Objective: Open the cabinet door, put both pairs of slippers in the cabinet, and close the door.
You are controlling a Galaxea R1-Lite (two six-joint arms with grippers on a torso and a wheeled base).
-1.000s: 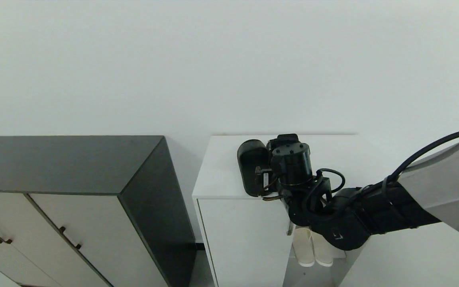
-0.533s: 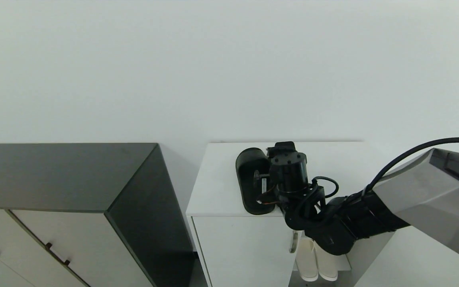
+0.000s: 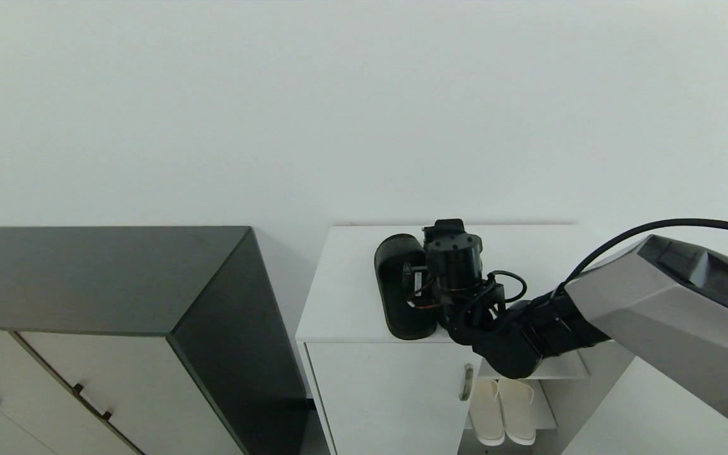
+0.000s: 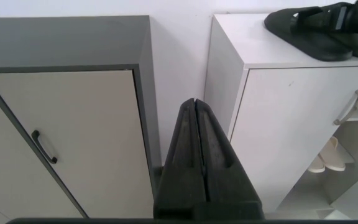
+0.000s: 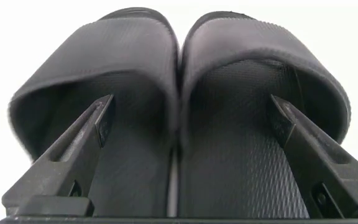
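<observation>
A pair of black slippers [image 3: 400, 297] [image 5: 179, 93] [image 4: 316, 31] lies side by side on top of the white cabinet [image 3: 345, 291] [image 4: 278, 112]. My right gripper [image 3: 418, 284] [image 5: 191, 118] is open, with one finger [image 5: 95, 121] under each slipper's strap and the slippers' touching inner sides between them. A pair of white slippers [image 3: 502, 411] [image 4: 328, 158] rests on a lower shelf inside the white cabinet, beside the door with the metal handle [image 3: 467, 382] [image 4: 350, 106]. My left gripper [image 4: 195, 102] is shut on nothing, low in front of the gap between the two cabinets.
A dark grey cabinet [image 3: 105, 278] [image 4: 61, 37] with pale doors and black handles [image 3: 89, 404] [image 4: 44, 146] stands left of the white one, a narrow gap between them. A plain white wall is behind both.
The head camera shifted early on. Since then my right arm has pushed a little farther over the cabinet top, into the black slippers, which have stayed in place.
</observation>
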